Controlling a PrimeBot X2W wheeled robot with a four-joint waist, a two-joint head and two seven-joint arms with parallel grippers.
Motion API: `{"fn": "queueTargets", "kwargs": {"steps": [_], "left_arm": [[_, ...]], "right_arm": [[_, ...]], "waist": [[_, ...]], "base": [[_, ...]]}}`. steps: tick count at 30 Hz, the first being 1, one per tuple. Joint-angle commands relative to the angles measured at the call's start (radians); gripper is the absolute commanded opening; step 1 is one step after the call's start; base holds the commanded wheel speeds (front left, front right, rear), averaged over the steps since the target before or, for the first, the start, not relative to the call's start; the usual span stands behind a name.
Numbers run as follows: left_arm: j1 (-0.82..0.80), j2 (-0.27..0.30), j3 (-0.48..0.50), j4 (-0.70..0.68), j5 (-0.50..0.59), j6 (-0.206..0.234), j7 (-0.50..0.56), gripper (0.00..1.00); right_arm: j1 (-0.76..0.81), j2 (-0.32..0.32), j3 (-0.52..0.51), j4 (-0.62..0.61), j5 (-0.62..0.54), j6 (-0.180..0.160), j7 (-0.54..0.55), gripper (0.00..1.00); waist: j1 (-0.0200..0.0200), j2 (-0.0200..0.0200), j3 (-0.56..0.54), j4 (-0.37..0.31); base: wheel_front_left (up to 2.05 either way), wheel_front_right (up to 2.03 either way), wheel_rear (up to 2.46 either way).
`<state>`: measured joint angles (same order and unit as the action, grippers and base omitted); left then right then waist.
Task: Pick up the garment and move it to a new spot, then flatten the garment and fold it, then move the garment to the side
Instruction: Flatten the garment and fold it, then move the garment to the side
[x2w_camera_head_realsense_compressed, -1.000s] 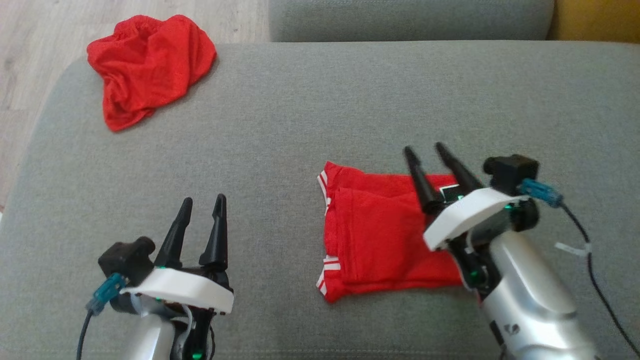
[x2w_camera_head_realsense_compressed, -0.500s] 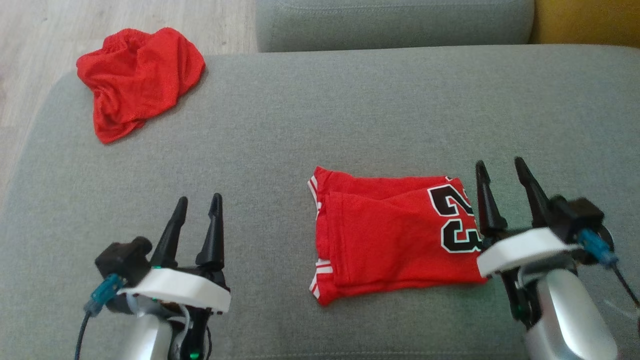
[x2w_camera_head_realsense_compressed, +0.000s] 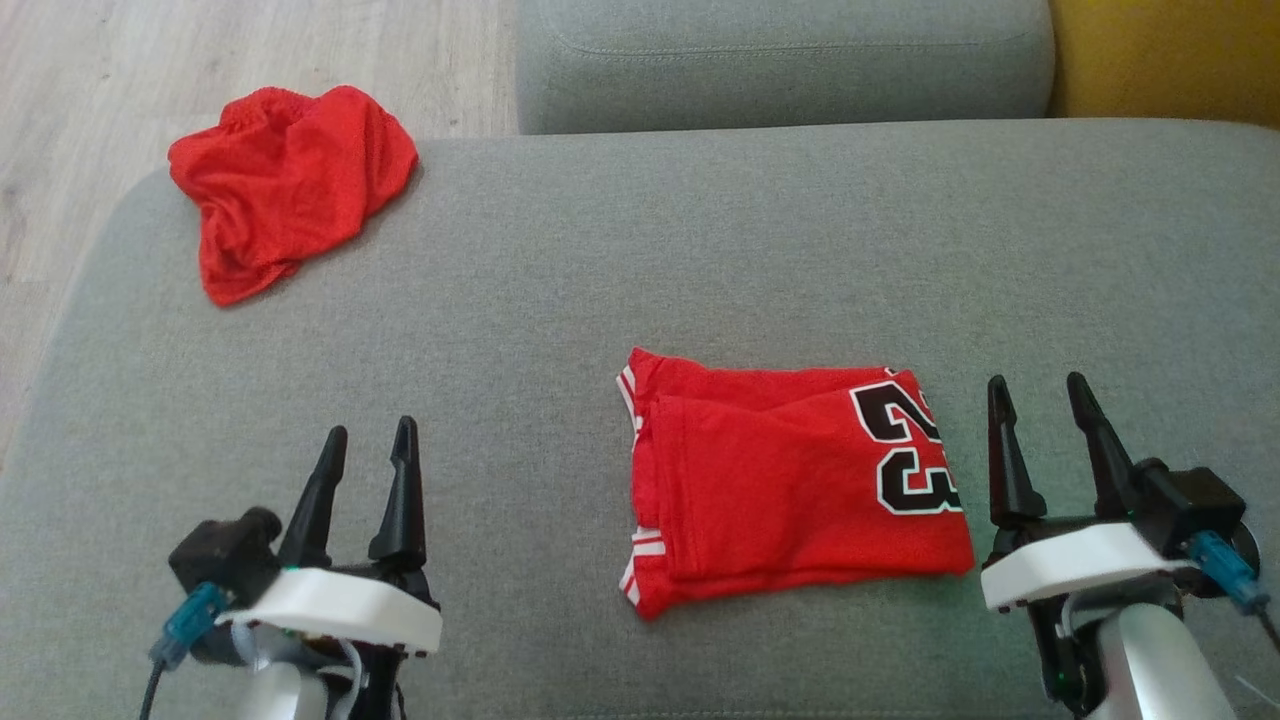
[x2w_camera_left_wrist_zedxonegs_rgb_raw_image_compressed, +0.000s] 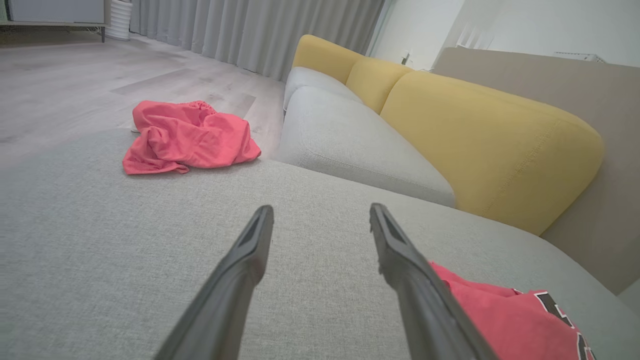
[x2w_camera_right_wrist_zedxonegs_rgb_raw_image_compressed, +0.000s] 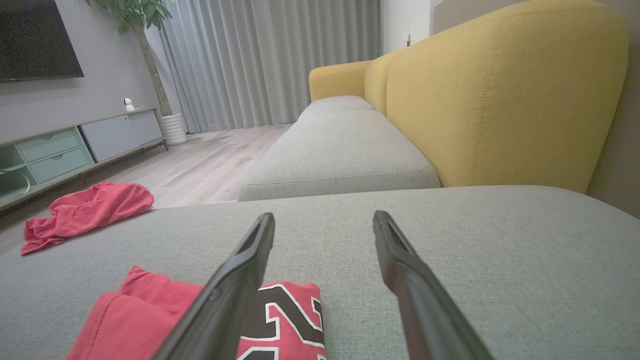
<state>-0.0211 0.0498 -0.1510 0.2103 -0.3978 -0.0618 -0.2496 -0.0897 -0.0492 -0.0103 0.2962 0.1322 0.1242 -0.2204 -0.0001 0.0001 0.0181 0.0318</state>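
Observation:
A red jersey with a black "23", the garment (x2w_camera_head_realsense_compressed: 790, 480), lies folded flat on the grey cushion (x2w_camera_head_realsense_compressed: 640, 260), right of centre. Its corner shows at the lower right of the left wrist view (x2w_camera_left_wrist_zedxonegs_rgb_raw_image_compressed: 505, 320) and at the lower left of the right wrist view (x2w_camera_right_wrist_zedxonegs_rgb_raw_image_compressed: 165, 320). My right gripper (x2w_camera_head_realsense_compressed: 1040, 395) stands open just right of the garment, apart from it, with nothing between its fingers (x2w_camera_right_wrist_zedxonegs_rgb_raw_image_compressed: 320, 225). Well to the garment's left, near the cushion's front edge, my left gripper (x2w_camera_head_realsense_compressed: 368, 440) is open and empty (x2w_camera_left_wrist_zedxonegs_rgb_raw_image_compressed: 320, 215).
A second red cloth (x2w_camera_head_realsense_compressed: 285, 185) lies crumpled at the cushion's far left corner (x2w_camera_left_wrist_zedxonegs_rgb_raw_image_compressed: 187, 137) (x2w_camera_right_wrist_zedxonegs_rgb_raw_image_compressed: 82, 212). Behind are another grey seat (x2w_camera_head_realsense_compressed: 780, 60), yellow backrests (x2w_camera_left_wrist_zedxonegs_rgb_raw_image_compressed: 480, 130), wood floor (x2w_camera_head_realsense_compressed: 100, 70) on the left and a TV cabinet (x2w_camera_right_wrist_zedxonegs_rgb_raw_image_compressed: 65, 150).
My right gripper has drawn back off the garment to its right side, uncovering the number. The left gripper has kept about the same height. The head camera has shifted a little.

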Motion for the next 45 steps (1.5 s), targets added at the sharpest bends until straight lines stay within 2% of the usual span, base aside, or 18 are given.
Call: {"fn": "queueTargets", "kwargs": {"steps": [1, 35, 40, 45], "left_arm": [[-0.026, 0.001, 0.03, -0.037, 0.018, 0.005, -0.012, 1.0], [-0.014, 0.001, 0.024, 0.003, 0.056, 0.017, -0.012, 1.0], [-0.014, 0.001, 0.017, -0.001, 0.056, 0.019, -0.012, 1.0], [-0.015, 0.0, 0.002, -0.007, 0.047, 0.024, -0.012, 1.0]], "right_arm": [[-0.018, -0.001, 0.02, -0.038, 0.004, 0.007, -0.011, 1.0], [-0.037, -0.001, 0.021, 0.01, -0.015, 0.007, -0.001, 1.0], [-0.073, -0.001, 0.013, 0.007, -0.079, 0.007, 0.058, 1.0], [-0.098, -0.006, -0.01, 0.018, -0.15, 0.007, 0.189, 1.0]], "waist": [[0.0001, -0.0001, 0.0, 0.0], [0.0001, -0.0001, 0.007, 0.001], [0.0001, -0.0001, 0.01, 0.008], [0.0001, -0.0001, 0.02, 0.029]], "base": [[0.0, 0.0, 0.0], [0.0, 0.0, 0.0], [0.0, 0.0, 0.0], [0.0, 0.0, 0.0]]}}
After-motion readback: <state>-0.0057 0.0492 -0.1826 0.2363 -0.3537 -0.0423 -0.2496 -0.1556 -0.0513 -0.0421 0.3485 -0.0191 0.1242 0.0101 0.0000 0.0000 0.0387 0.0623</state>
